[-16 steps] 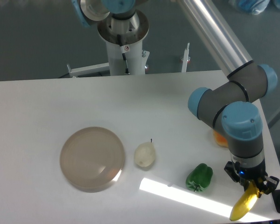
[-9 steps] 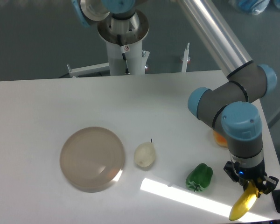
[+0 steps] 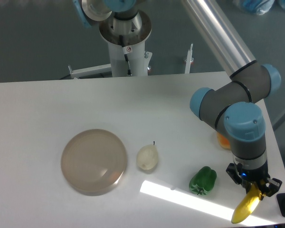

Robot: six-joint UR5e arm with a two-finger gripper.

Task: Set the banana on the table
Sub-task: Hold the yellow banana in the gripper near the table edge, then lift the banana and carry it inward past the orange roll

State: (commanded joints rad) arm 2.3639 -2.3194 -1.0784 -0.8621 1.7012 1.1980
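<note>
Hanging from the claw [image 3: 253, 190], the banana [image 3: 244, 208] is pinched at its upper end between the fingers and slants down and left, its lower tip at the counter [image 3: 47, 109] edge, right of the green pepper [image 3: 203, 180]. Arm bent at the elbow, wrist pointing down at a slant over the pepper's right side. Round plate [image 3: 94, 161] well left of the pepper, nothing on it; pale pear [image 3: 147, 157] just beside the plate.

robot lab, pedestal-mounted arm [image 3: 237, 61], white table [image 3: 61, 104]
</note>
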